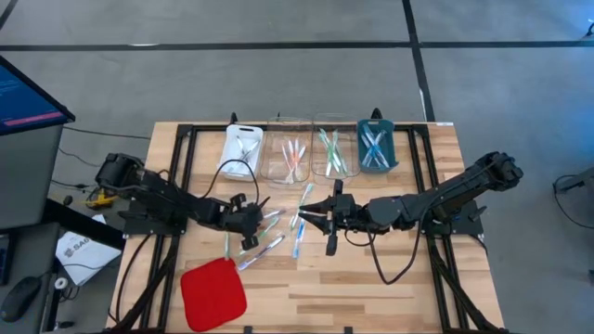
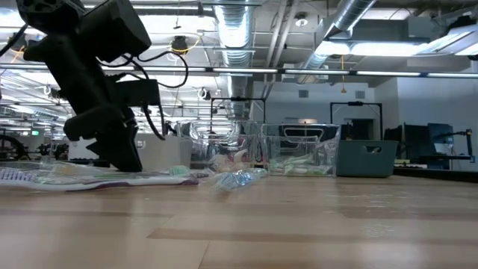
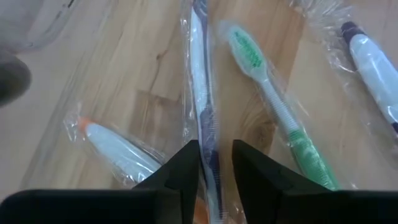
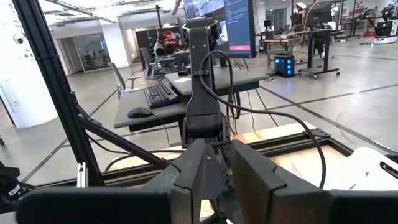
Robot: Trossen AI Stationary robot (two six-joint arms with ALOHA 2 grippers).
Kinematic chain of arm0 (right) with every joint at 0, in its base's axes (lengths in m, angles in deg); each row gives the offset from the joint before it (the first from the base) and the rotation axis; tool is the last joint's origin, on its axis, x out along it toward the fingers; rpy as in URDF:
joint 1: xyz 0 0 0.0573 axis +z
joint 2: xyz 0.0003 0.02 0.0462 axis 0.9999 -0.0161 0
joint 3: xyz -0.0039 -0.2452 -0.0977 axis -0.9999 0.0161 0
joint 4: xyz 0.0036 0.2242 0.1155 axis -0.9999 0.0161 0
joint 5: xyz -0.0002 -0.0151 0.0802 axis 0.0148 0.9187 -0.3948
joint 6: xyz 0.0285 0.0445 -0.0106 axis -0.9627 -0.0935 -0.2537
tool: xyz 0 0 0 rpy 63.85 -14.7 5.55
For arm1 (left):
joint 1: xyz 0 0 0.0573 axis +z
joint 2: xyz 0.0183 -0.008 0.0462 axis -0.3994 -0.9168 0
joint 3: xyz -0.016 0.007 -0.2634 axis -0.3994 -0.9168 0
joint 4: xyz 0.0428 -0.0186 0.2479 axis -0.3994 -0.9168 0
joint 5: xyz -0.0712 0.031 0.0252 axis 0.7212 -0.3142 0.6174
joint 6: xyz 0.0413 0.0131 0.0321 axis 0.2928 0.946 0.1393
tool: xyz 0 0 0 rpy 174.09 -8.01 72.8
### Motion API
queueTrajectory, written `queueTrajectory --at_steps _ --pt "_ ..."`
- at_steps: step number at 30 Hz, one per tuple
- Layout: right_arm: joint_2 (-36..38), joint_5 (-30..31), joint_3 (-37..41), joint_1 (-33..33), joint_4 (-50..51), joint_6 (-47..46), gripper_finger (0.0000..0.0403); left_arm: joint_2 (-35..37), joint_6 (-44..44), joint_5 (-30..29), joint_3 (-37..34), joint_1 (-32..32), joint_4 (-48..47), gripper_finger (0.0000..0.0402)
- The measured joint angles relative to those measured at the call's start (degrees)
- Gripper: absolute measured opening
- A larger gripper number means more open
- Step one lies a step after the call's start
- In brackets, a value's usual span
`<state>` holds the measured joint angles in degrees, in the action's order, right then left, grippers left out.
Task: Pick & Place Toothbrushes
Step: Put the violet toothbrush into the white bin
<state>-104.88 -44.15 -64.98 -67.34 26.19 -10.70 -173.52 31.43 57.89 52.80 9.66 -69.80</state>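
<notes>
About to grip a wrapped blue toothbrush lengthwise between its part-open fingers, the left gripper sits beside the red pad; three more wrapped toothbrushes flank it. The right gripper hovers opposite, its hold unclear.

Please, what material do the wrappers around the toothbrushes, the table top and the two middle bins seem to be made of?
The wrappers look like thin clear plastic film: glossy, crinkled, with the brush visible through them. The table top looks like pale wood in joined strips, with a matte finish and visible grain. The two middle bins seem to be clear hard plastic, since the toothbrushes inside show through their walls.
</notes>
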Motion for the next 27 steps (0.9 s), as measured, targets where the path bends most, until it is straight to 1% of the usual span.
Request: queueTrajectory --at_steps 4,6,9,10,16,19,23,27 --pt "0.00 0.00 0.00 0.00 0.00 0.02 0.0072 -1.00 -0.04 0.01 0.11 0.43 0.51 0.0085" --pt "0.00 0.00 0.00 0.00 0.00 0.00 0.0072 -1.04 -0.12 -0.21 0.13 0.42 0.97 0.0067" --pt "0.00 0.00 0.00 0.00 0.00 0.00 0.0072 -0.52 -0.97 0.11 0.05 0.42 1.16 0.0023" --pt "0.00 0.00 0.00 0.00 0.00 0.00 0.0072 -0.28 -1.03 0.22 -0.01 0.42 1.12 0.0016" --pt "0.00 0.00 0.00 0.00 0.00 0.00 0.0072 3.28 -1.57 -0.59 -0.20 0.46 0.79 0.0015" --pt "0.00 0.00 0.00 0.00 0.00 0.00 0.0072 6.91 -1.77 -0.57 -0.20 0.38 0.83 0.0014" --pt "0.00 0.00 0.00 0.02 0.02 0.00 0.0072 14.09 -1.57 -0.91 -0.15 0.38 1.03 0.0014" --pt "0.00 0.00 0.00 0.04 0.02 -0.61 0.0072 23.26 0.73 -5.12 -0.15 0.82 0.74 0.0014"
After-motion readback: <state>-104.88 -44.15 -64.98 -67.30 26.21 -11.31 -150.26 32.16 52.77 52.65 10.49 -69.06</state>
